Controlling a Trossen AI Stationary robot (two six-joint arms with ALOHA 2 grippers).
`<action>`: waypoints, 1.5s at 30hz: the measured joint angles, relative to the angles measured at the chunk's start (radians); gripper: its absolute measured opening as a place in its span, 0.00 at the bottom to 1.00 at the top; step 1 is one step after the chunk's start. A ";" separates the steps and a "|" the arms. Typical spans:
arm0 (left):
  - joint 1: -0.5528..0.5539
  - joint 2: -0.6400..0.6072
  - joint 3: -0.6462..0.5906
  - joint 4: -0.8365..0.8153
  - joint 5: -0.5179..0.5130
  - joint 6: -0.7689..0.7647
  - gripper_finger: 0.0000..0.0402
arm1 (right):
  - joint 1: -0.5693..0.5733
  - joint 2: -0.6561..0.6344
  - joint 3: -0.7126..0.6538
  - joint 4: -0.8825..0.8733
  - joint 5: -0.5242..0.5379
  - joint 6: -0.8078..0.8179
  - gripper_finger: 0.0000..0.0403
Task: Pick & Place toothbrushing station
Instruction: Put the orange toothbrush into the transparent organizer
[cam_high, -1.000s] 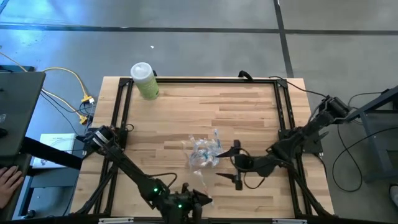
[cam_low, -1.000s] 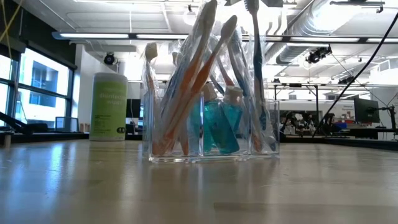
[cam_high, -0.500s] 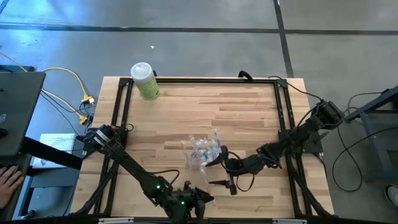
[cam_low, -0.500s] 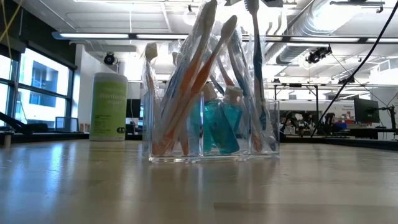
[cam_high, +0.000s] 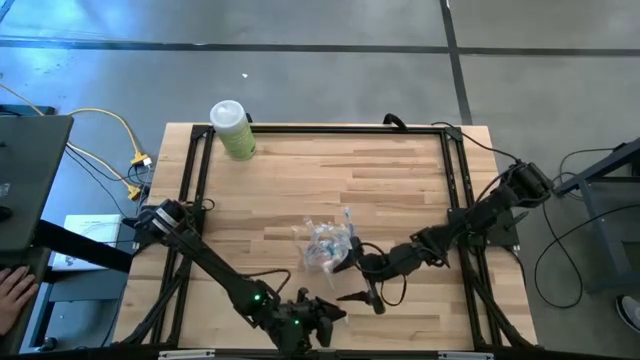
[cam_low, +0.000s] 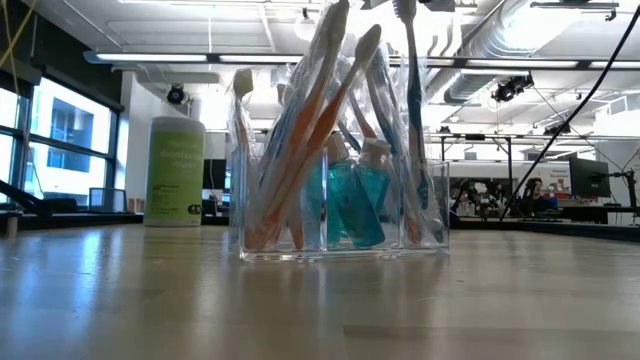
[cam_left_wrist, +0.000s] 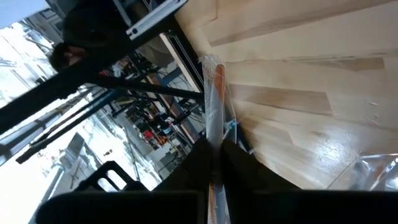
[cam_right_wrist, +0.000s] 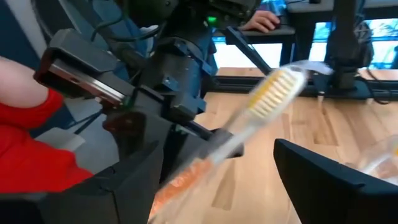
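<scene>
A clear plastic holder (cam_low: 340, 205) stands on the wooden table (cam_high: 400, 170), with several wrapped toothbrushes and small teal bottles in it. In the high view the holder (cam_high: 325, 243) is near the table's middle. My left gripper (cam_high: 338, 310), at the near edge, is shut on one wrapped toothbrush (cam_left_wrist: 212, 106) that has an orange handle and pale bristles (cam_right_wrist: 273, 87). My right gripper (cam_high: 357, 277) is open just right of the holder. Its two fingers (cam_right_wrist: 130, 180) stand on either side of the held brush's orange end (cam_right_wrist: 177, 180). My left gripper pinches the wrapped toothbrush along its handle (cam_left_wrist: 214, 146) between its two fingers (cam_left_wrist: 239, 165). The fingers lie nearly level and along the brush, which sticks out past their tips. The brush is lifted clear of the table, its bristle end away from my right gripper.
A light-green bottle (cam_high: 232, 128) with a white cap stands at the far left corner. A black frame (cam_high: 320, 128) runs along the table's edges. A person's hand (cam_high: 12, 292) shows beyond the table's left side. Bare wood lies at the far right.
My right gripper has swung toward the table's left, closing in on the holder and the held toothbrush. It has turned as it went and stayed open. The holder has not moved.
</scene>
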 joint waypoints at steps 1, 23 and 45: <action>0.003 0.000 0.000 0.000 0.000 0.000 0.04 | -0.004 0.000 0.000 0.000 -0.019 0.000 0.74; 0.019 0.000 0.000 0.032 0.009 0.035 0.04 | -0.054 0.002 0.000 0.023 -0.168 0.006 0.51; 0.042 0.001 0.000 -0.017 0.076 -0.041 0.17 | -0.057 0.035 0.003 0.037 -0.275 -0.102 0.08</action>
